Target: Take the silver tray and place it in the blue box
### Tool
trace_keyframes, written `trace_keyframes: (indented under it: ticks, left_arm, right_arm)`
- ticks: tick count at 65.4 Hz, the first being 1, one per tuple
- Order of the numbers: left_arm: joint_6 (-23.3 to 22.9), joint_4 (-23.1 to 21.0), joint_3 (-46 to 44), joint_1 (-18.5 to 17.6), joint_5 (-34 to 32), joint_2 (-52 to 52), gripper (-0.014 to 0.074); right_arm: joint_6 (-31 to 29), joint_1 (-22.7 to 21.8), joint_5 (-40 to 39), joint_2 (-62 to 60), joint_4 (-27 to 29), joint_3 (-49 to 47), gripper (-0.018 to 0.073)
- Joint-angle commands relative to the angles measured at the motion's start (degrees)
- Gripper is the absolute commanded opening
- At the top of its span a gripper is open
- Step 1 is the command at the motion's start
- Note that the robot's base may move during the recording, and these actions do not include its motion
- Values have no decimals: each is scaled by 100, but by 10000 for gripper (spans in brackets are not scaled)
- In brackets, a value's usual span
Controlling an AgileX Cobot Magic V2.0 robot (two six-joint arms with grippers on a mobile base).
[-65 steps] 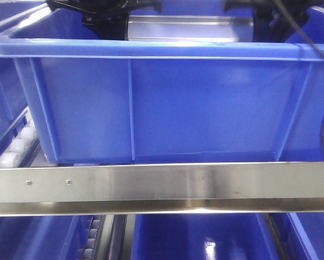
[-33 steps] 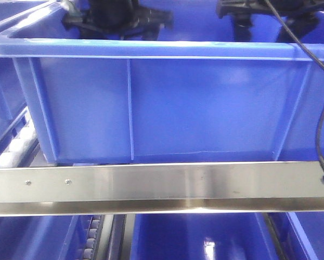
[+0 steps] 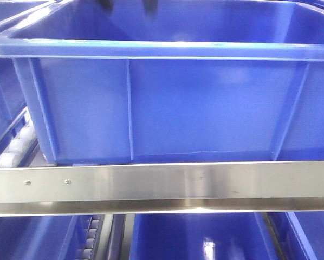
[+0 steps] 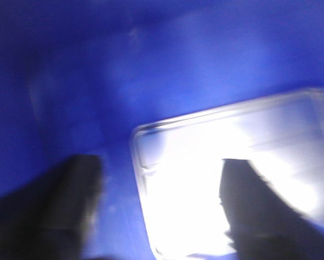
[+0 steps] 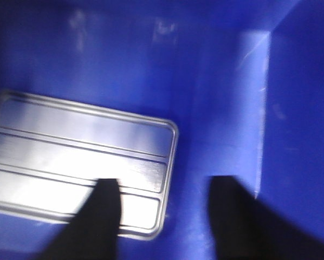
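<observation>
Now the silver tray lies flat on the floor of the blue box, ridges up. Both wrist views look down on it from above. The left gripper and right gripper each have their fingers spread wide, holding nothing. A steel rail crosses below the box.

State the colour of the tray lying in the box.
Shiny silver; the tray shows best in the right wrist view, lying on the floor of the blue box.
</observation>
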Motion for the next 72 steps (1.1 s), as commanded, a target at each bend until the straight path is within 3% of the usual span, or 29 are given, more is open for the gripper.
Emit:
trace_keyframes:
  ticks: [1, 8, 19, 48, 61, 72]
  left_arm:
    - [201, 77, -221, -100, -95, -577, 214]
    - [395, 41, -134, -100, 47, -793, 87]
    - [433, 63, 595, -100, 38, -1237, -113]
    - [411, 53, 3904, -100, -1854, -3591, -105]
    - [411, 53, 5372, -100, -2861, -5266, -105]
    - [411, 53, 6488, -100, -3333, -6596, -105]
  right_arm:
    - [-91, -7, -273, -537, -65, -94, 178]
    - [-161, -7, -454, -843, -77, 246, 39]
    - [-212, -7, -948, -1415, -156, 1219, 56]
    - [-362, -7, -2420, -3283, -208, 3716, 56]
    - [-362, -7, -2658, -4467, -262, 4532, 56]
    - [-370, -7, -2734, -5533, -326, 5254, 56]
